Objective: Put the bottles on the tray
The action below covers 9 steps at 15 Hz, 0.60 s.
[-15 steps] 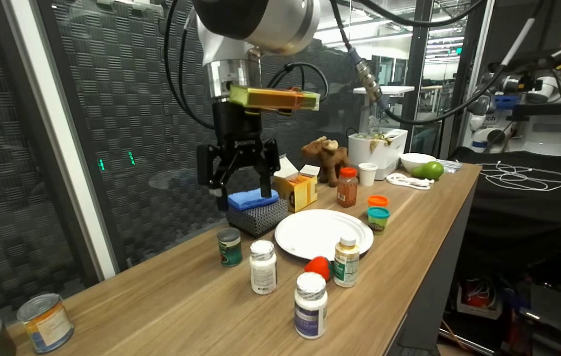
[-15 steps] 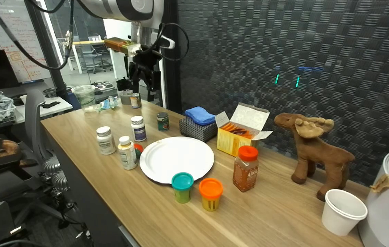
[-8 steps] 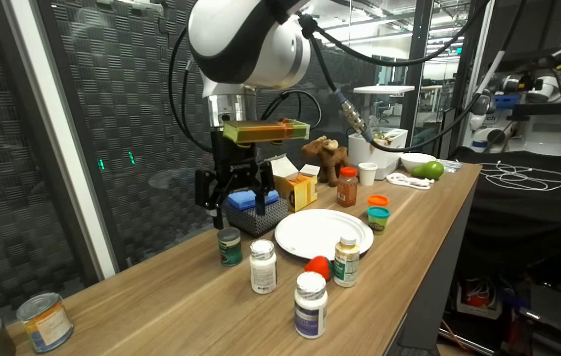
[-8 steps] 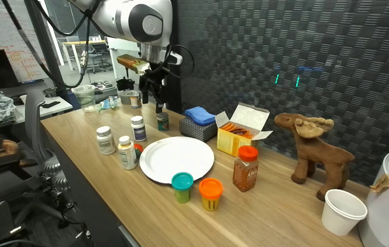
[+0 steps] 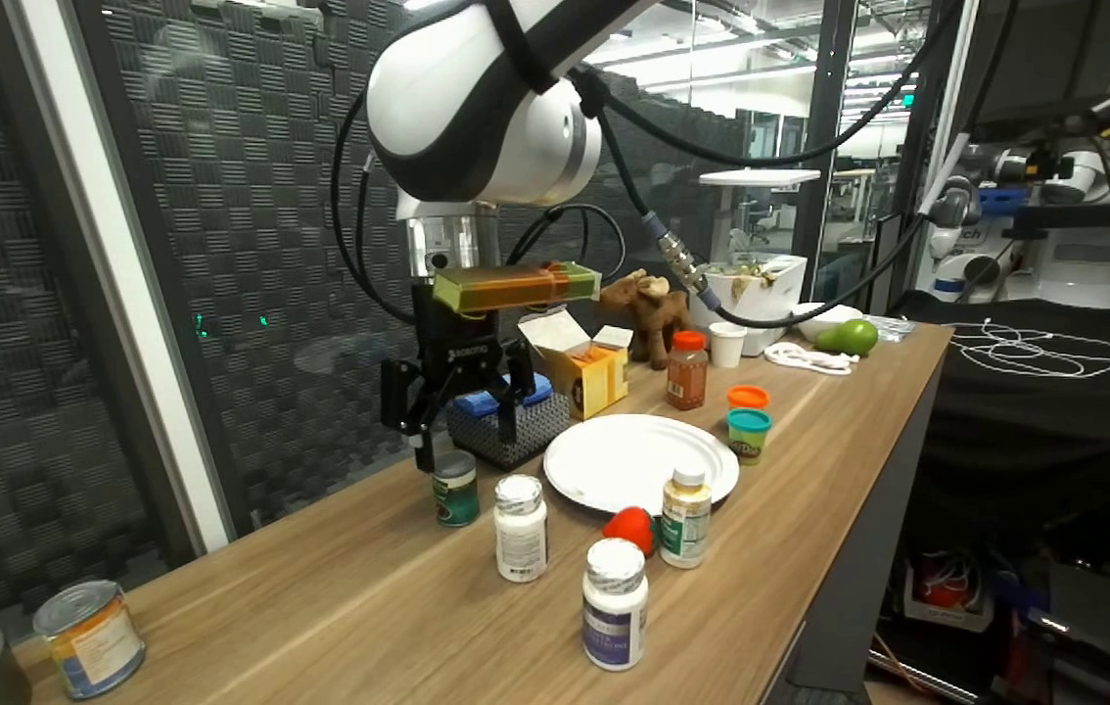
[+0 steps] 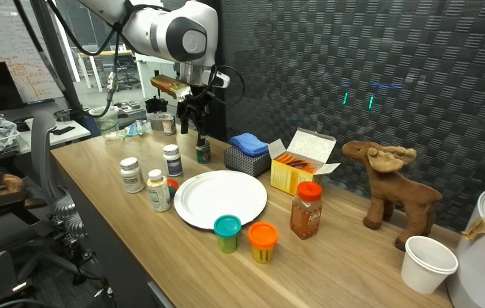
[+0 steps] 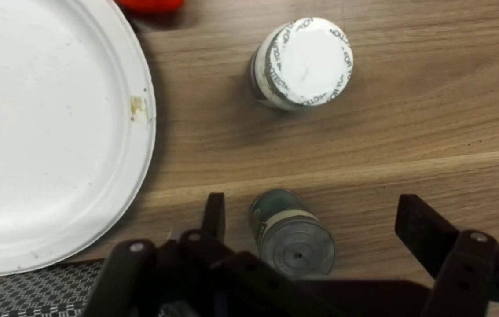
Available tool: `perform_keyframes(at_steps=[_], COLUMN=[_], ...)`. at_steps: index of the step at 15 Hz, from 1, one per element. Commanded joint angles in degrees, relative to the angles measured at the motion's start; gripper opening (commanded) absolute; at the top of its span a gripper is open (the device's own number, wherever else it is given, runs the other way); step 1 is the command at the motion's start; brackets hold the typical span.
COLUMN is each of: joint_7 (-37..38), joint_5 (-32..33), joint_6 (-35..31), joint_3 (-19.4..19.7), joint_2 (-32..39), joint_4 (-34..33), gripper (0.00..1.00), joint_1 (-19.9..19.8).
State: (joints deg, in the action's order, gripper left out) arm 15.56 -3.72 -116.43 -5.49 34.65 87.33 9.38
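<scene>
left of the tray point(image 6: 221, 199), in an exterior view, stand three white-capped bottles point(image 6: 159, 192); behind its left half my gripper point(image 6: 193, 138) hangs spread over the dark green jar point(image 6: 203, 154). i judge the pick not yet made: next, sink and pinch. a patterned box point(image 6: 244, 166) crowds the tray's back rim; rightward, some room before the red-capped jar point(image 6: 306, 216).
</scene>
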Motion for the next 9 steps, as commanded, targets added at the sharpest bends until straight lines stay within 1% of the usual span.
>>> perform_keyframes(at_steps=[1, 9], joint_7=[0.1, 1.0], joint_5=[-0.1, 0.7], joint_6=[0.8, 0.4], joint_3=[0.7, 1.7], joint_2=[3.2, 6.6], joint_4=[-4.3, -7.9], gripper=[1.0, 1.0], joint_1=[0.8, 1.5])
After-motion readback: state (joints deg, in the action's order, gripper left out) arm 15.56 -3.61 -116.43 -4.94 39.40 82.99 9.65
